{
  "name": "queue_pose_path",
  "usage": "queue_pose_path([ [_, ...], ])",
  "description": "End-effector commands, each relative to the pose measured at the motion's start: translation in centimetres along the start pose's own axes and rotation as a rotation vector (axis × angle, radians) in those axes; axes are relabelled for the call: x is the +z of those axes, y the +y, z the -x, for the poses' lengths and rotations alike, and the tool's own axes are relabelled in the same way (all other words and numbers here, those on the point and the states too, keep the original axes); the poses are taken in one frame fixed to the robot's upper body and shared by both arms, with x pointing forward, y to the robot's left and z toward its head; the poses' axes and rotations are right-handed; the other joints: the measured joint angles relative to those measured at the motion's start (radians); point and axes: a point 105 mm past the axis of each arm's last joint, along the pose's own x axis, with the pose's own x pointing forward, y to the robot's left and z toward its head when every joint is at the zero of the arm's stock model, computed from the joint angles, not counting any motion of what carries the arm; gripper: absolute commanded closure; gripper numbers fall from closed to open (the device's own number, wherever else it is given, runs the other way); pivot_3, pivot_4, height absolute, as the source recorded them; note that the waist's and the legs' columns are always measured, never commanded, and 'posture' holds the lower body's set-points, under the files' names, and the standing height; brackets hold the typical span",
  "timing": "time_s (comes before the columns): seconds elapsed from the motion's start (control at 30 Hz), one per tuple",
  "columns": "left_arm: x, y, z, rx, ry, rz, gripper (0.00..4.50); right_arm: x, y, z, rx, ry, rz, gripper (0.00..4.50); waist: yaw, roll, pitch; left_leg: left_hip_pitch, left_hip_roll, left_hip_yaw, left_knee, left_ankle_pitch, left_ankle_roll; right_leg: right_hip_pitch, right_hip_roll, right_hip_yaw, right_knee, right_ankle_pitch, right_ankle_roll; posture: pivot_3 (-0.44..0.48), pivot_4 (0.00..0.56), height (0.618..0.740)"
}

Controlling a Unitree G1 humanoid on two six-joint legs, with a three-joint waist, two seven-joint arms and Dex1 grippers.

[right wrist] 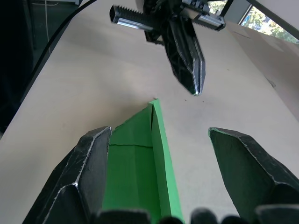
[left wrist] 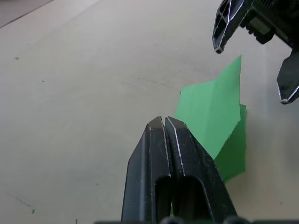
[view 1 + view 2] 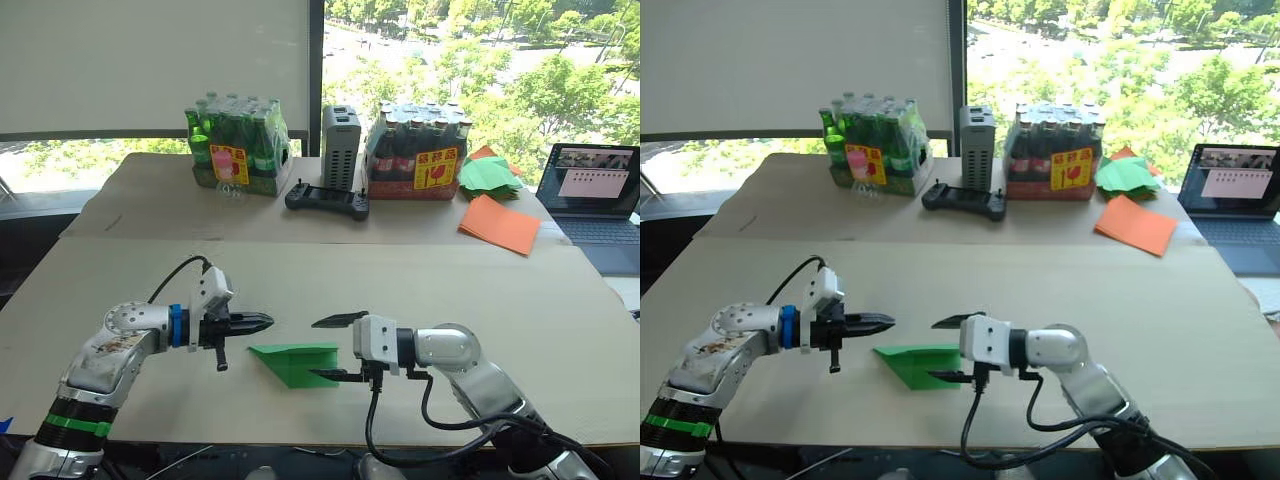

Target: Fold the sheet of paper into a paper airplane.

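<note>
Counter wide and bare up front. Green sheet of paper lying folded to a point between both arms. Right pincer spread wide around its blunt end. Left pincer pressed together, empty, above the tip. Probably light, thin, slippery; best pinched along the creased edge.

Bottle packs, controller, laptop

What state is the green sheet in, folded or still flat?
Folded: the sheet of paper narrows to a point with a raised centre crease.
</note>
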Motion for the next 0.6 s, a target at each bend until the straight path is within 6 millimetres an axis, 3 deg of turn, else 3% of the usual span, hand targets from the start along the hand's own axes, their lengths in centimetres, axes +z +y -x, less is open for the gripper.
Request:
queue_pose_path([
  [0.03, 0.1, 0.3, -0.6, -0.009, 0.016, -0.082, 4.46, 1.3, -0.2, 0.1, -0.025, -0.026, 0.015, 0.8, 0.001, 0.0, 0.0, 0.0, 0.0, 0.0, 0.0, 0.0, 0.0, 0.0, 0.0, 0.0, 0.0, 0.0, 0.0, 0.0, 0.15, 0.74],
  [0.3, -2.4, -0.4, -1.3, -0.075, 0.121, -0.151, 4.46, 3.1, 0.5, 0.3, -0.041, -0.059, -0.1, 0.8, 0.0, 0.0, 0.0, 0.0, 0.0, 0.0, 0.0, 0.0, 0.0, 0.0, 0.0, 0.0, 0.0, 0.0, 0.0, 0.0, 0.15, 0.74],
  [0.6, -4.7, -0.8, -1.3, -0.097, 0.214, -0.202, 4.46, 2.1, 1.1, 0.1, -0.037, 0.003, -0.132, 0.8, 0.002, 0.0, 0.0, 0.0, 0.0, 0.0, 0.0, 0.0, 0.0, 0.0, 0.0, 0.0, 0.0, 0.0, 0.0, 0.0, 0.15, 0.74],
])
